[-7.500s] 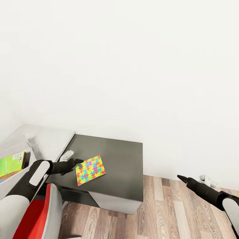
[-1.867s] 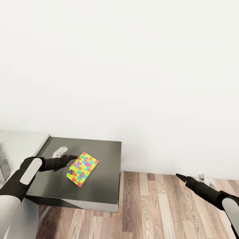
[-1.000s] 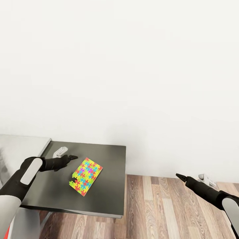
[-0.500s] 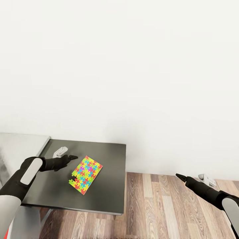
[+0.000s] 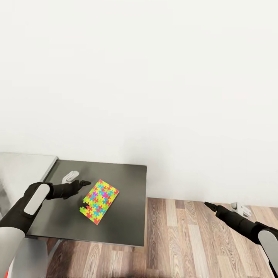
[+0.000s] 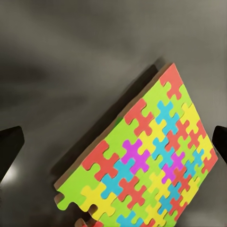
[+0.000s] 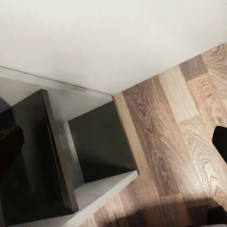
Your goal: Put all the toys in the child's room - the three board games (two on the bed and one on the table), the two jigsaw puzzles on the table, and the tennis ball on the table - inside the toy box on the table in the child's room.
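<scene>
Left hand beside the puzzle

Left hand (image 5: 84, 182), fingers wide, sits just left of the jigsaw puzzle (image 5: 99, 201) lying flat on the counter (image 5: 127, 216), apparently poised to grasp.

your two arms in matte black with white forearm panels, slim tapered black fingertips, pale grey shells, a red patch low at left

Dark grey rectangular surface (image 5: 123, 216) against the white wall, joined to a paler grey section, flat bright multicoloured jigsaw puzzle panel (image 5: 99, 200) lying on it, wood-plank floor (image 5: 193, 239) beside
</scene>
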`<state>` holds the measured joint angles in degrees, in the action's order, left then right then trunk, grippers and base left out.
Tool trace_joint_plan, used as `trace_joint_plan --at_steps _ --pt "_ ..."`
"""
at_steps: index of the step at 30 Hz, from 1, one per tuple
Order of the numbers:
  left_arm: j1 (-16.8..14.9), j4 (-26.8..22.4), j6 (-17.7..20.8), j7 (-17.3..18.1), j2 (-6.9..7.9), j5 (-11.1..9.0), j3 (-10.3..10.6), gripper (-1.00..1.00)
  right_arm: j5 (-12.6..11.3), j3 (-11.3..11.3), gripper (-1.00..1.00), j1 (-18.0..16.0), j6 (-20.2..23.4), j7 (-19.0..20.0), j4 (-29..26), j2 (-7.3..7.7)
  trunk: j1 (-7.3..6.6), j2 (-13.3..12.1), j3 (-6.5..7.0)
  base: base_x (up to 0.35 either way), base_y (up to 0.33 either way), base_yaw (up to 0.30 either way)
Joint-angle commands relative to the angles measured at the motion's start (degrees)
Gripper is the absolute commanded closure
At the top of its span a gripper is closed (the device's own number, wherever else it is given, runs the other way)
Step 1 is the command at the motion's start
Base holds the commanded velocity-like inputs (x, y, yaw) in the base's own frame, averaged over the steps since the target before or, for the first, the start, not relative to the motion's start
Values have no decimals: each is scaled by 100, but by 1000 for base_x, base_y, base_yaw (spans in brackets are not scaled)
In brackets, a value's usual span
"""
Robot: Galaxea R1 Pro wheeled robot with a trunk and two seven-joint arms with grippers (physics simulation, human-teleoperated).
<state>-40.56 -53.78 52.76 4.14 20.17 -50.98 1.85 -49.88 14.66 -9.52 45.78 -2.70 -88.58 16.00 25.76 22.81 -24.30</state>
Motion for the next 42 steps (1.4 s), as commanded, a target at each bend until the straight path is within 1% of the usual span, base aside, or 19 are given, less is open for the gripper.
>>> trace_joint_plan --at_steps 1,9,19,33,42 --pt "-4 -1 10 43 5 43 8 -100 -40 4 -100 -3 28 -29 -5 0 3 11 -19 0 0 0" --pt "-4 -1 6 36 4 44 22 -100 -40 4 -100 -2 27 -27 -2 0 3 11 -93 0 -24 0" --pt "-4 -1 7 43 2 37 34 -100 -40 9 -100 -3 28 -27 -1 4 3 11 -187 -13 -130 0" --pt "-4 -1 15 43 -3 36 36 -100 -40 8 -100 -1 27 -29 -1 1 3 11 -310 -1 -7 0" --pt "-4 -1 14 43 -5 36 43 -100 -41 9 -100 -3 26 -25 -1 1 3 11 -344 0 0 0"
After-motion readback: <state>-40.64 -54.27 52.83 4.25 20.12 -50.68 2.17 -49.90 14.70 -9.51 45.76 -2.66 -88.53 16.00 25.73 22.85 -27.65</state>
